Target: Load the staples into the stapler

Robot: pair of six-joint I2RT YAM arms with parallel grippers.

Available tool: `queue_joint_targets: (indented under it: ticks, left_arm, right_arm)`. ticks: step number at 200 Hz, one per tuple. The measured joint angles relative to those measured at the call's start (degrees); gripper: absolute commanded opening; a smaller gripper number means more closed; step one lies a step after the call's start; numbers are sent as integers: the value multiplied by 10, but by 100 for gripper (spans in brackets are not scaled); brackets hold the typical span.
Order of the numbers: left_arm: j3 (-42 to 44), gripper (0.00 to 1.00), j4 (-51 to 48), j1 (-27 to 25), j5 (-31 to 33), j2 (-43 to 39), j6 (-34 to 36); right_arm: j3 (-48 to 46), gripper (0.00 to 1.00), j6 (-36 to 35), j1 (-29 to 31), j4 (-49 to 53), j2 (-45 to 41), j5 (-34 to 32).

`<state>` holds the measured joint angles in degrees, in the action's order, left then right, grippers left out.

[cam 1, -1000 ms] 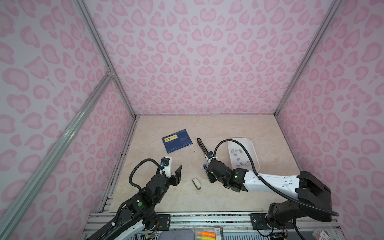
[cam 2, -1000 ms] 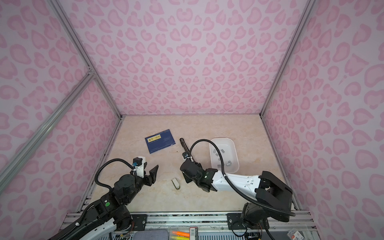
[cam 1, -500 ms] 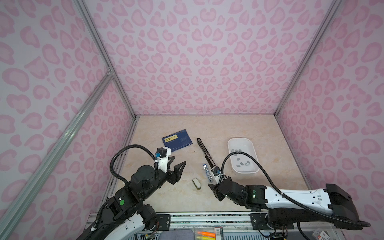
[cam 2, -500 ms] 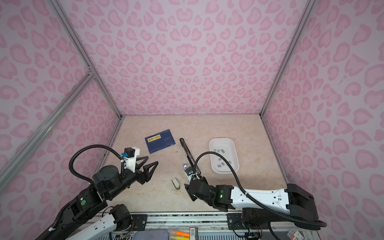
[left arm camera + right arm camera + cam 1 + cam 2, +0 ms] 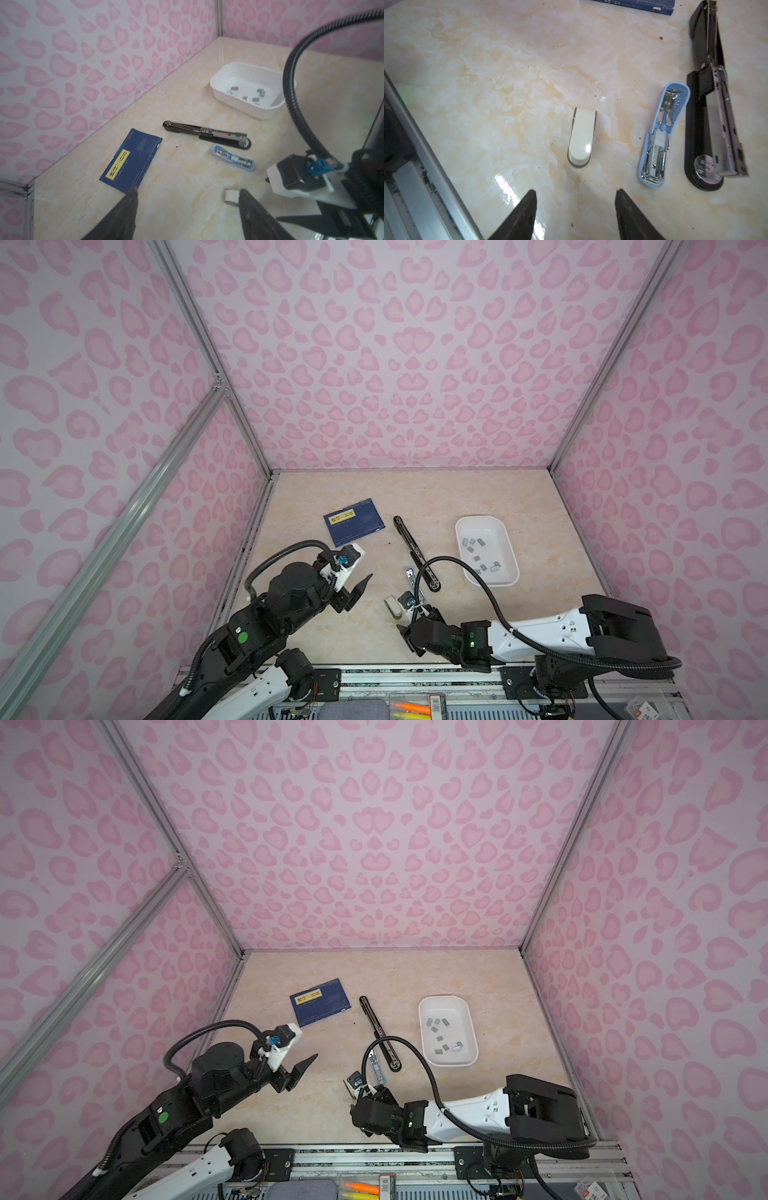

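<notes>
Three staplers lie mid-table. A long black stapler is folded open. Beside it a small blue stapler lies open with its metal channel showing. A small white stapler is closed. The staples are several grey strips in a white tray. My right gripper is open and empty, just short of the white stapler. My left gripper is open and empty, raised to the left of the staplers.
A blue booklet lies flat at the back left. The metal frame rail runs along the front edge close behind my right gripper. The right arm's black cable arcs over the black stapler's near end. Pink walls enclose three sides.
My right gripper has drawn back from the blue stapler toward the front edge, and its jaws have widened. The left arm has risen and its jaws have opened further.
</notes>
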<state>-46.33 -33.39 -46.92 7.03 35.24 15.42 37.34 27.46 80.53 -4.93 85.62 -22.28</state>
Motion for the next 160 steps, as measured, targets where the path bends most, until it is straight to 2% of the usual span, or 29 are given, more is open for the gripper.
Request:
queue_joint_targets:
  ticks: [33,80,136,160]
  left_arm:
    - [-20,75,-9,-8,-32,58,67]
    - [-36,73,-49,-27,-63,154,211]
    - [32,69,-71,-34,-122,166,356]
    - [42,70,-59,-34,-146,186,381]
  right_arm:
    - [8,58,4,-23,-24,47,-8]
    - [9,55,-1,-59,-54,88,5]
    - [-20,49,-9,-97,-95,76,25]
    - [-31,49,-11,-96,-106,50,28]
